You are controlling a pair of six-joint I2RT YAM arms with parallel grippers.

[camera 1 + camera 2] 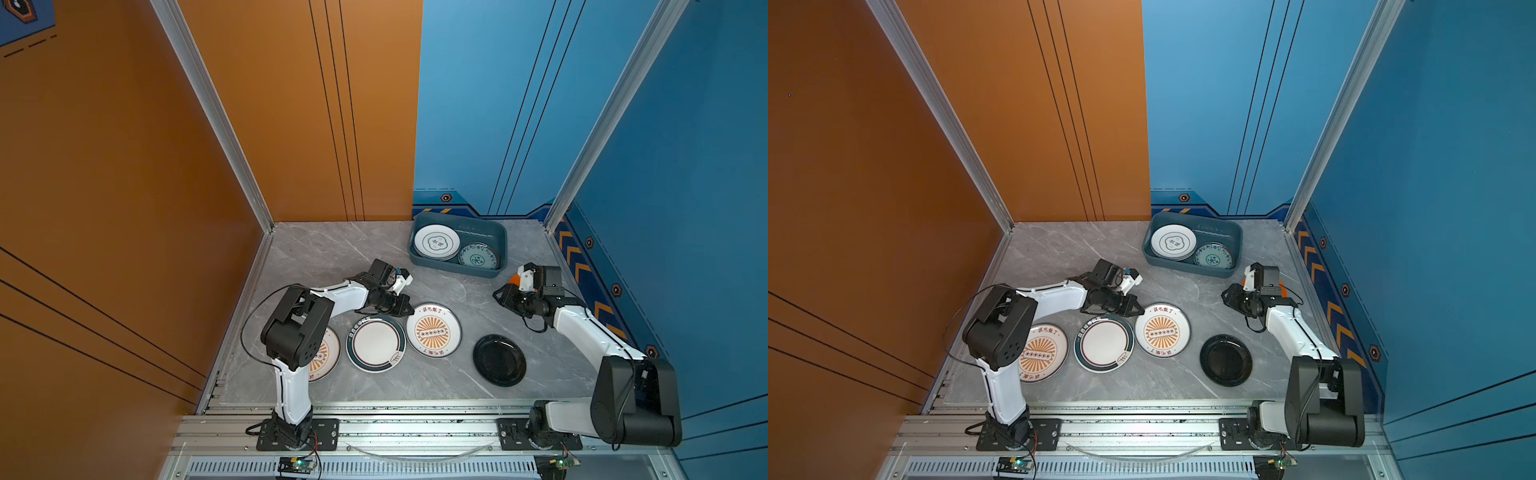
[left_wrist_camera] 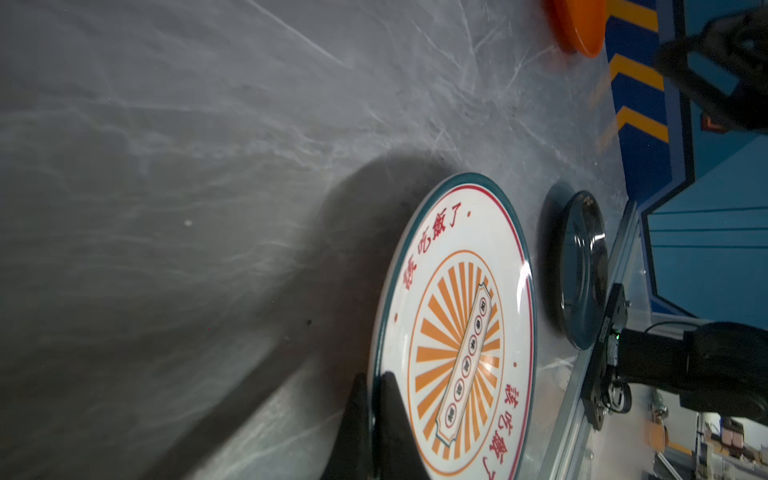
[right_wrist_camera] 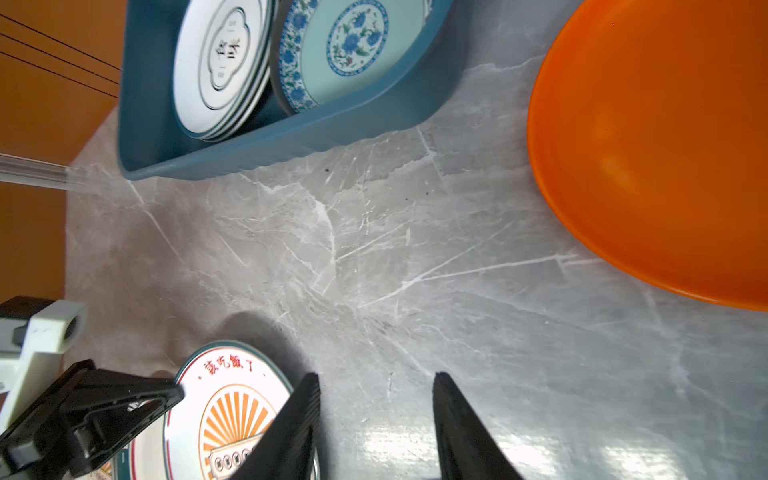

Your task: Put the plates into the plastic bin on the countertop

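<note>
Countertop (image 1: 332, 257) of grey marble carries the plastic bin (image 1: 500, 245) at its far side, holding stacked white plates (image 1: 436, 241) beside a teal patterned plate (image 1: 478, 255). Nearer lie a central sunburst plate (image 1: 433, 330), a ringed plate (image 1: 376, 343), an outer sunburst plate (image 1: 1042, 353) and a black plate (image 1: 498, 360); an orange plate (image 3: 648, 145) sits by the right arm (image 1: 582, 328). Left gripper (image 2: 374, 378) is clenched on the central sunburst plate's rim; right gripper (image 3: 376, 376) hangs released, empty.
</note>
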